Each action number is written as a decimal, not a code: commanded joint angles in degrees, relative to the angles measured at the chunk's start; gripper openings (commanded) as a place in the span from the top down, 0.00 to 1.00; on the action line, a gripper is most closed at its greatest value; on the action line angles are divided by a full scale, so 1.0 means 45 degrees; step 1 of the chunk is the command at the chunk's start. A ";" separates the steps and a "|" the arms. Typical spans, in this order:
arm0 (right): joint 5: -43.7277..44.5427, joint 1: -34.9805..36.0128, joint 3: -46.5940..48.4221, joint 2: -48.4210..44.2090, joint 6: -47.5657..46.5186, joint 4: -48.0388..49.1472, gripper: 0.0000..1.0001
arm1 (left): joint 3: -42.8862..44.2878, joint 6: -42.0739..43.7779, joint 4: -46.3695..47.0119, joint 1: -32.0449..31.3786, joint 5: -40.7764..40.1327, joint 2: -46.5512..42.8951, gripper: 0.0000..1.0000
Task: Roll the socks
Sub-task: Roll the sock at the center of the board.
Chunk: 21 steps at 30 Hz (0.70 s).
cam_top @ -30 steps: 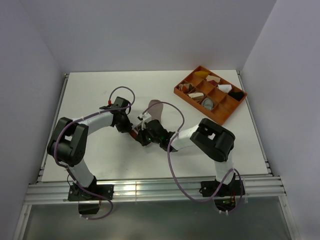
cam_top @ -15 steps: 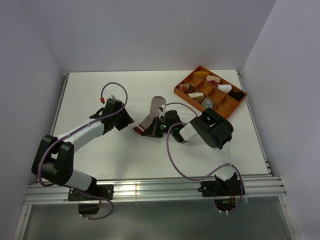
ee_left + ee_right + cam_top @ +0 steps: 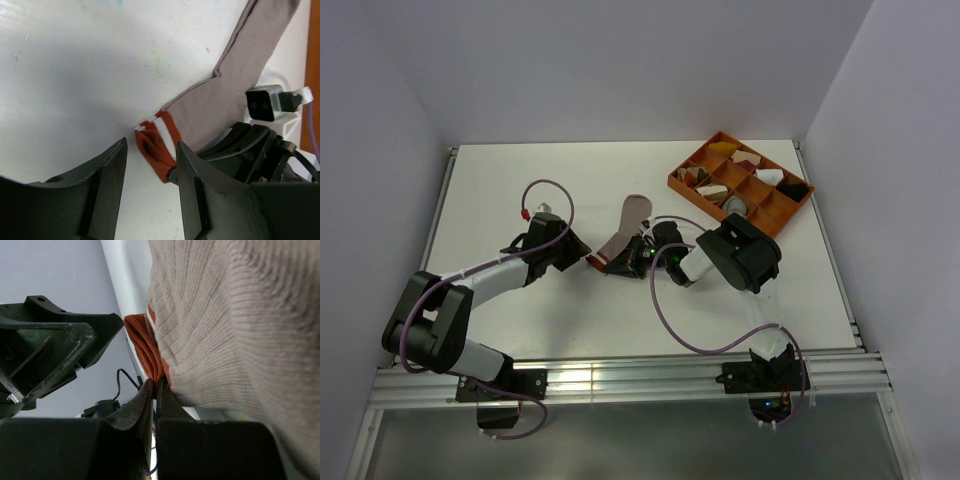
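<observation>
Pinkish-tan sock (image 3: 220, 100): your right hand (image 3: 156, 387) is clamped tight on its red cuff (image 3: 159, 146); your left hand (image 3: 150, 150) is spread apart, empty, just beside it.

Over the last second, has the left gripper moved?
Yes. The left gripper opened and rose slightly; its fingers now flank the pinkish-tan sock's red cuff.

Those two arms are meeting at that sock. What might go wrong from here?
1. The right pincer pinches only a thin edge of the sock, at its red cuff, so the cloth might slip free.
2. The left pincer hangs open right by that cuff, close to the right pincer. The two could bump if either closes in.
3. The rest of the sock lies flat, so a pull might drag it rather than roll it.
</observation>
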 commanded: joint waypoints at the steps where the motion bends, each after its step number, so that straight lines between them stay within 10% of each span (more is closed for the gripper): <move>1: -0.0379 -0.0097 0.0292 0.0175 0.0718 0.0224 1.00 | -0.0274 -0.0273 0.1442 0.0038 0.0286 0.0080 0.51; 21: 0.0246 -0.0117 -0.0040 0.0097 0.0426 -0.0480 1.00 | -0.1017 -0.0566 0.2732 -0.0118 0.0325 0.0901 0.56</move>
